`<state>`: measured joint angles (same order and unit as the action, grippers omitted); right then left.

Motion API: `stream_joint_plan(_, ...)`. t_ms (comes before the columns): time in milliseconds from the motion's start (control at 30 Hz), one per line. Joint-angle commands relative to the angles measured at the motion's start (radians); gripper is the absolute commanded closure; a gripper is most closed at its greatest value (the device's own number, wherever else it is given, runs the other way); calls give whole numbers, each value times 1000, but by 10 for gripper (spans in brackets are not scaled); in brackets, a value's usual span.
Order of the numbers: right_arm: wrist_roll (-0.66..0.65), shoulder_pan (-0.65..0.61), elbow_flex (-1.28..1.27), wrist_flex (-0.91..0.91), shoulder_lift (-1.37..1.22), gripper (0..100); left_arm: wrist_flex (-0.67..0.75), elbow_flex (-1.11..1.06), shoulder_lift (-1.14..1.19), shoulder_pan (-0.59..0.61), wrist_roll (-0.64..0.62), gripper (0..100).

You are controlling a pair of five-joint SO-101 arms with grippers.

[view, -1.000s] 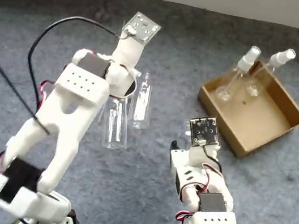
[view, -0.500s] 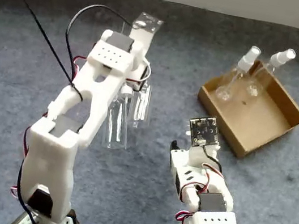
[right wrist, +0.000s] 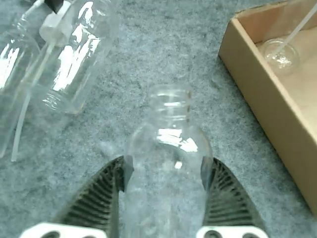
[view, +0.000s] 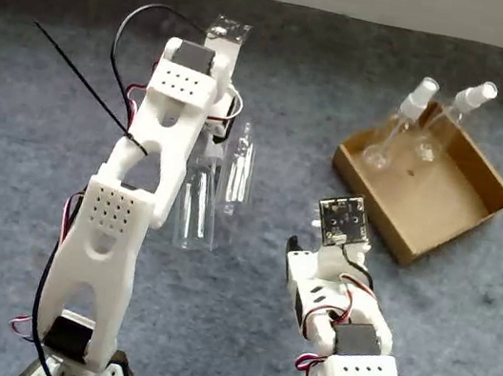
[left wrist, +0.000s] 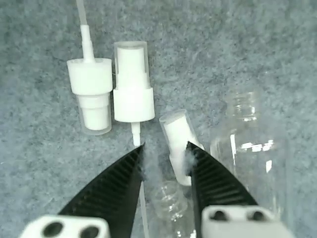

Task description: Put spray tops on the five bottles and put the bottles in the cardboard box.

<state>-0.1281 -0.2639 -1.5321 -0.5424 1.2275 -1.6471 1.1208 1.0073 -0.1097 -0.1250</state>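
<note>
Three spray tops (left wrist: 132,84) lie loose on the bench (left wrist: 39,163), beside two bare bottles (left wrist: 250,148). Left gripper (left wrist: 164,148) over them, fingers (left wrist: 119,183) spread, nearest top just inside one tip. Right gripper (right wrist: 165,166) fingers clamped on an uncapped bottle (right wrist: 168,134), near the cardboard box (view: 442,205). Two capped bottles (view: 399,126) lean in the box's far corner.

The open brown cardboard box (view: 453,198) sits at the upper right of the frame. Two capped bottles (view: 394,130) lean in its upper left corner. Two clear uncapped bottles (view: 198,203) lie at the centre, with three white spray tops (left wrist: 132,91) lying beside them. The fifth bottle (right wrist: 168,114), open-necked, is clamped in the right gripper (right wrist: 166,161).
</note>
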Motion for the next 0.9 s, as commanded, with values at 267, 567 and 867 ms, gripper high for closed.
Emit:
stream_joint_plan(267, 3, 8, 4, 16, 10, 914, -91, 214, 50, -19, -11, 880)
stream_joint_plan(567, 3, 8, 4, 16, 10, 914, -86, 174, 58, -65, -11, 880)
stream_joint_plan(867, 3, 8, 4, 16, 10, 914, -86, 77, 58, -50, -9, 880)
